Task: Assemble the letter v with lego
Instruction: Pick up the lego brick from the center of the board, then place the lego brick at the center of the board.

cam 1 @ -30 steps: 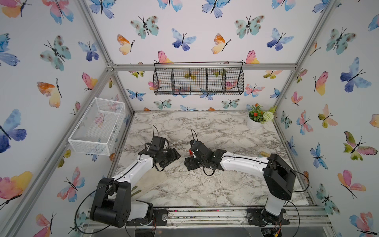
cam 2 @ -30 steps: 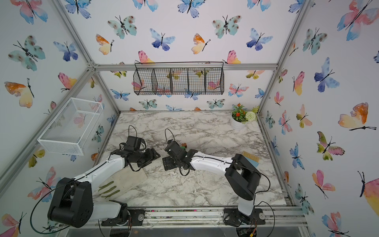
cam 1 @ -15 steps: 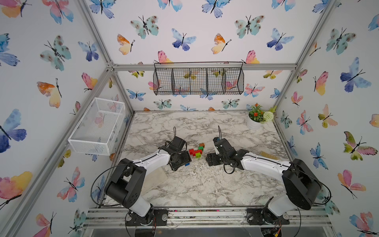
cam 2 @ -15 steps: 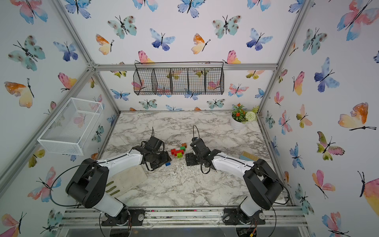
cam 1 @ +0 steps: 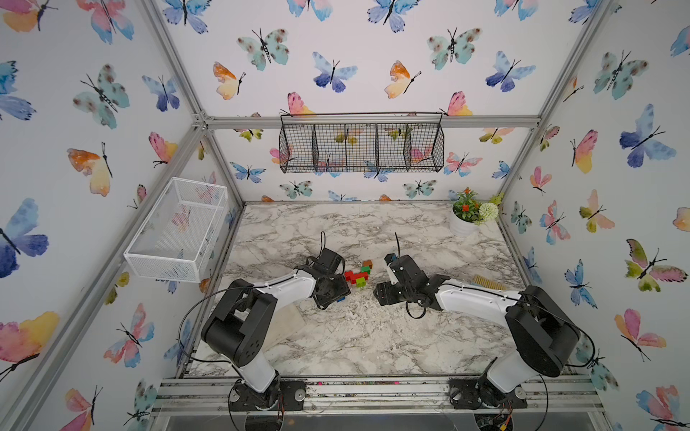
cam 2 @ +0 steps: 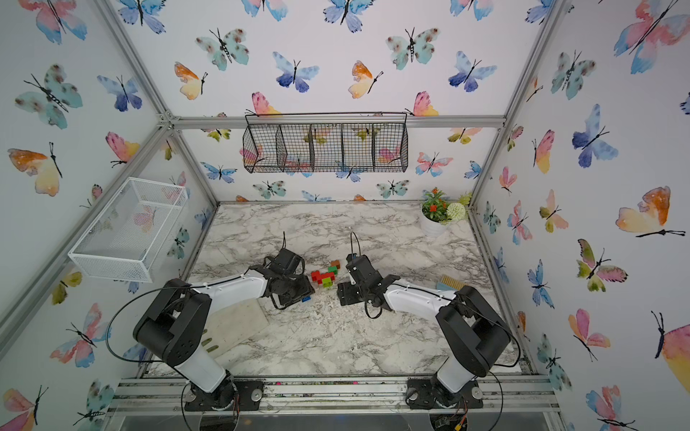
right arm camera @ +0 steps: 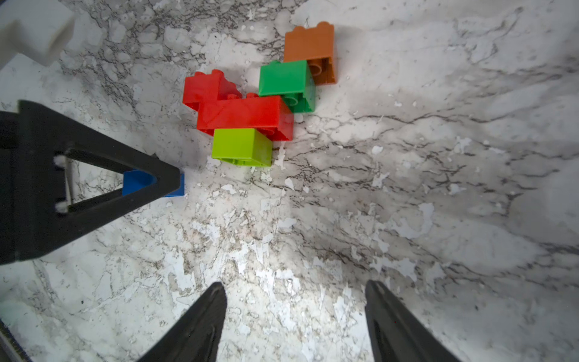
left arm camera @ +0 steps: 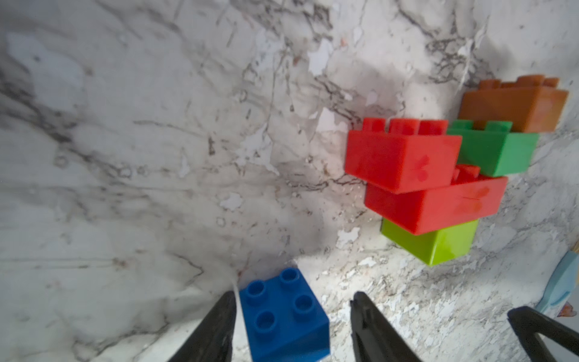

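Observation:
A joined lego cluster (cam 1: 358, 276) (cam 2: 325, 276) lies mid-table between both arms. It has an orange brick (right arm camera: 308, 44), a dark green one (right arm camera: 283, 78), a small red one (right arm camera: 203, 87), a longer red one (right arm camera: 244, 114) and a lime green one (right arm camera: 241, 145). A loose blue brick (left arm camera: 282, 313) (cam 1: 340, 299) sits apart, studs up, between the fingers of my left gripper (left arm camera: 294, 296). One finger is against the brick and a gap remains at the other, so that gripper is open. My right gripper (right arm camera: 296, 286) (cam 1: 386, 278) hovers open and empty, short of the cluster.
A potted plant (cam 1: 463, 224) stands at the back right corner. A white wire basket (cam 1: 175, 227) hangs on the left wall and a black one (cam 1: 360, 147) on the back wall. A brush (cam 1: 489, 283) lies by the right arm, a pale board (cam 2: 239, 324) under the left arm.
The two grippers moved to the right, uncovering the brick cluster. My left gripper came down around the blue brick and its jaws narrowed. The right jaws narrowed slightly.

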Robot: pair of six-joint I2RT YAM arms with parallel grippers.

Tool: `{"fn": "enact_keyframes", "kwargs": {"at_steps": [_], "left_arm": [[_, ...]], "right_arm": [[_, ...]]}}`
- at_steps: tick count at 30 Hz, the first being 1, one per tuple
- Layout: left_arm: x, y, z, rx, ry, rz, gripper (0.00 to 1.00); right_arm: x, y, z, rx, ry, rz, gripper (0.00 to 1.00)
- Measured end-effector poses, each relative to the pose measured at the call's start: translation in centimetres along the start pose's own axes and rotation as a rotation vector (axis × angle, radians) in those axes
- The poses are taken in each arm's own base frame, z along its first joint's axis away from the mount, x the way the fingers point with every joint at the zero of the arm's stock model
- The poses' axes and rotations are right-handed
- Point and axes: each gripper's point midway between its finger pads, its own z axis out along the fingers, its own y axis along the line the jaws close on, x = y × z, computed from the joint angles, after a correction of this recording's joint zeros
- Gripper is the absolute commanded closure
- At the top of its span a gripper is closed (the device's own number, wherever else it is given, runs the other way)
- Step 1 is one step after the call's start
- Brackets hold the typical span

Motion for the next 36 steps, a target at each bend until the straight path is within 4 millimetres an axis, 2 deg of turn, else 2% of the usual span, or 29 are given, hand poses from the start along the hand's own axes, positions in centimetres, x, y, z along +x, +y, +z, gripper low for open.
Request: {"fn": "enact_keyframes", "kwargs": {"at_steps": [3,8,19,24,30,36], "left_arm": [[-0.1,0.1,0.2,-0.012,-0.002,0.007,0.61],[-0.6,-0.7,-0.2,-0.013,-0.024,0.03,0.67],[-1.4,0.5,-1.1,-0.144,-0.031,0.091,0.7],[-3.6,-1.0,-1.9,-0.176,-0.063,0.138,0.7],[-7.5,-2.7,-2.5,-0.192,-0.115,0.171,0.7],[-10.1,-3.1,-1.2,-0.229,-0.127,0.19,0.7]], "right_arm": [[0.0,0.1,0.1,-0.008,-0.004,-0.001,0.27],[-0.2,0.0,0.1,-0.015,-0.012,0.003,0.27],[0.0,-0.4,0.7,-0.019,0.003,0.014,0.29],[0.0,-0.4,0.7,-0.027,0.005,0.018,0.29],[0.0,0.0,0.8,-0.049,0.006,0.018,0.29],[0.5,0.1,1.7,-0.061,0.027,0.017,0.3]]}}
